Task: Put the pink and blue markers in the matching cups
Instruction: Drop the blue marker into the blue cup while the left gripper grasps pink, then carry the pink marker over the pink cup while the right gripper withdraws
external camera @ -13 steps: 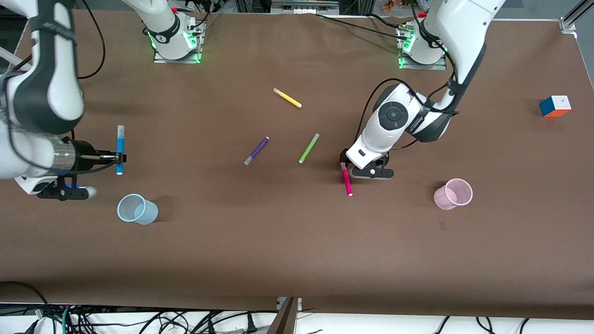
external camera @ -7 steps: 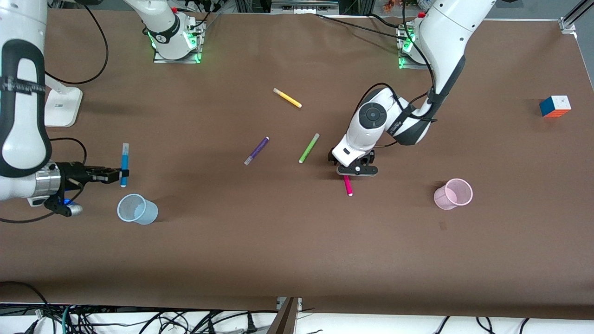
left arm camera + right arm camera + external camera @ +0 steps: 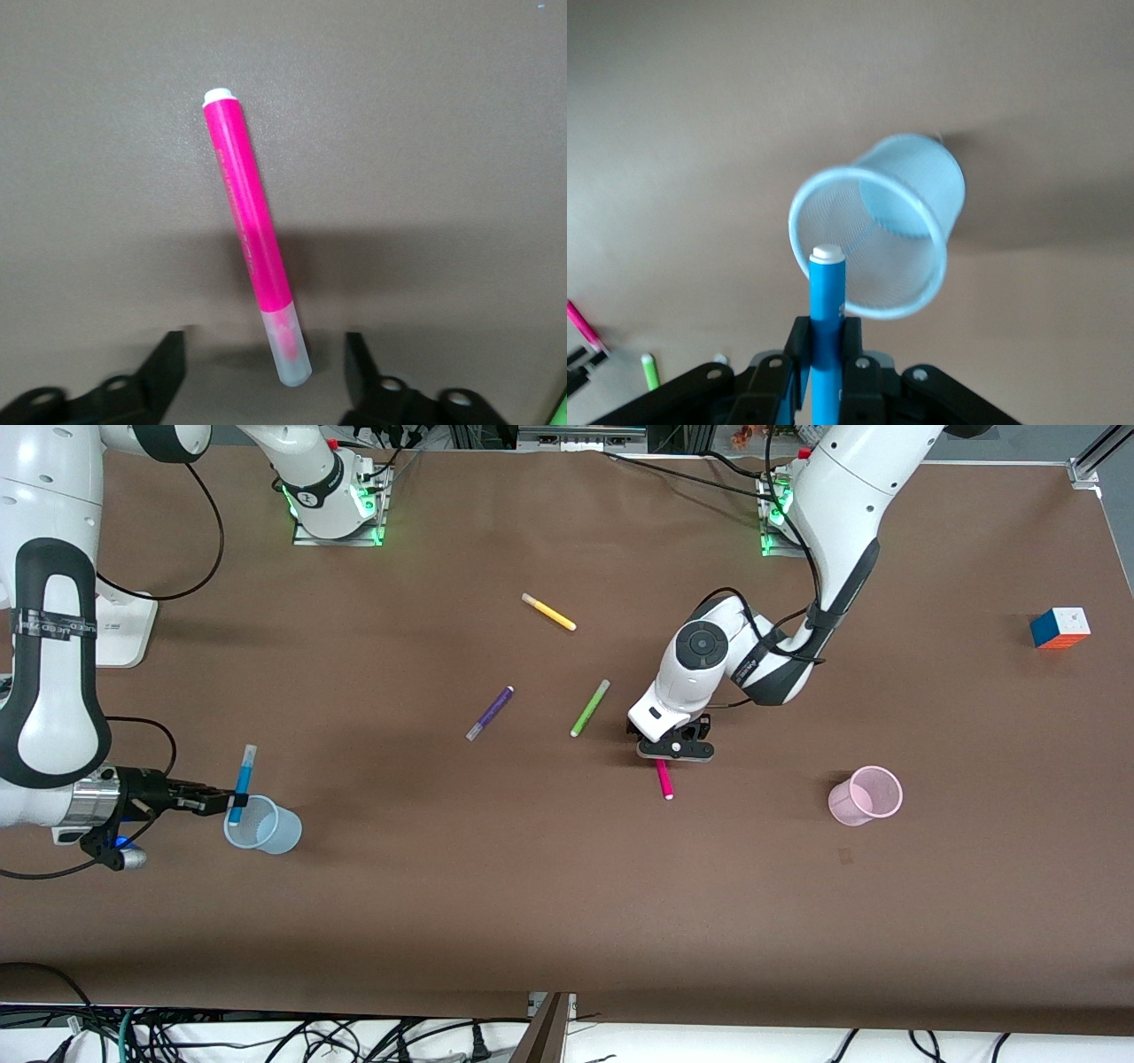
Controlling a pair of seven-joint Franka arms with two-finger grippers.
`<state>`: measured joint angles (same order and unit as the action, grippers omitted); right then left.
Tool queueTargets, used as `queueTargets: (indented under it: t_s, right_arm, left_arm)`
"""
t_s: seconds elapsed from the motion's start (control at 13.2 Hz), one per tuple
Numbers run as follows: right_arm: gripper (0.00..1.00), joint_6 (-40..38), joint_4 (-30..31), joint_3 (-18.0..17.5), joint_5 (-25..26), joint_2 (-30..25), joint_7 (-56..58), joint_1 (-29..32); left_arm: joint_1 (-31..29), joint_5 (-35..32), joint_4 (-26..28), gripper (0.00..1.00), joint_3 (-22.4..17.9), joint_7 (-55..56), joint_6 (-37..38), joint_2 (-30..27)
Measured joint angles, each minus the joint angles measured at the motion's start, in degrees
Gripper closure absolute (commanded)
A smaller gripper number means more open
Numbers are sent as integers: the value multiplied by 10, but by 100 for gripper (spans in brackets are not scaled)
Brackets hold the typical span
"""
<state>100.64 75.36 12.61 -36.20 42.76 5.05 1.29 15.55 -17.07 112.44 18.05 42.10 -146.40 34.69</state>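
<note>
The blue marker (image 3: 240,786) hangs upright in my right gripper (image 3: 232,804), which is shut on its barrel (image 3: 827,305). It is over the rim of the light blue cup (image 3: 263,826), whose open mouth (image 3: 873,232) shows just past the marker's white end. The pink marker (image 3: 663,779) lies flat on the brown table. My left gripper (image 3: 666,751) is low over its capped end. Its fingers (image 3: 168,365) stand open on either side of the pale cap (image 3: 288,350), with a gap on both sides. The pink cup (image 3: 866,795) stands toward the left arm's end of the table.
A yellow marker (image 3: 549,612), a purple marker (image 3: 490,713) and a green marker (image 3: 590,708) lie mid-table, the green one close beside the left gripper. A colour cube (image 3: 1060,628) sits by the table edge at the left arm's end.
My right gripper has carried the blue marker from beside the blue cup to over its rim. My left gripper has shifted and settled over the pink marker's capped end.
</note>
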Motion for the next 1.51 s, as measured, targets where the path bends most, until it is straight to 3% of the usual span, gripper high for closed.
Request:
queueTargets:
  t_s: [0.23, 0.68, 0.76, 0.83, 0.91, 0.98, 1.06, 1.51]
  right_arm:
    - [100, 8, -4, 0, -58, 22, 0, 13]
    - [100, 8, -6, 0, -137, 52, 0, 26]
    - [88, 8, -7, 0, -141, 56, 0, 29]
    - [38, 8, -8, 0, -144, 59, 0, 31]
    - [35, 8, -9, -1, -145, 60, 0, 31]
    - [14, 8, -9, -1, -145, 60, 0, 31]
    - [6, 8, -10, -1, -146, 60, 0, 31]
    - [5, 4, -19, -1, -148, 60, 0, 31]
  left_arm:
    - [1, 0, 0, 64, 0, 0, 0, 4]
    - [1, 0, -3, 81, -2, 0, 1, 5]
    - [0, 0, -4, 85, -3, 0, 4, 5]
    - [0, 0, -6, 86, -3, 0, 13, 5]
    - [0, -1, -10, 86, -3, -2, 27, 4]
    - [0, -3, -16, 86, -3, -7, 48, 2]
    - [-1, -4, -25, 86, -3, -15, 79, -1]
    - [-3, -7, -128, 87, -7, -154, 338, -17]
